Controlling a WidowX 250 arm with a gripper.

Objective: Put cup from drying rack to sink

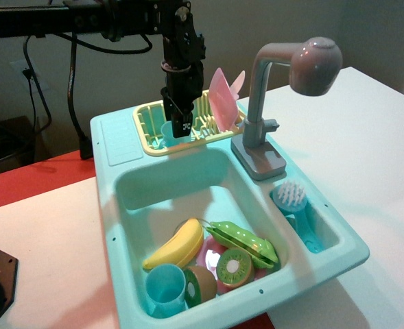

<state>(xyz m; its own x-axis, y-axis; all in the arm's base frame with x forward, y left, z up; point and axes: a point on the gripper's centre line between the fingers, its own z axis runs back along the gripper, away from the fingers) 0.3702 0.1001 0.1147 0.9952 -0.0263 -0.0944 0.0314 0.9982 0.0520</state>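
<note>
The pale-yellow drying rack (150,140) stands at the back left of the light-teal sink (109,199). The small teal cup (167,132) sits in the rack's left part. My black gripper (177,122) reaches straight down into the rack, its fingertips at the cup's rim and right side. The fingers hide part of the cup, and I cannot tell whether they grip it. The deep basin lies in front of the rack.
The basin holds a second, bluer cup (164,288), a banana (177,247), a pea pod (246,240), kiwi halves (234,266) and a pink plate (207,258). A pink dish (222,103) stands in the rack. A grey faucet (270,82) rises at the right, with a brush (292,195) in the side compartment.
</note>
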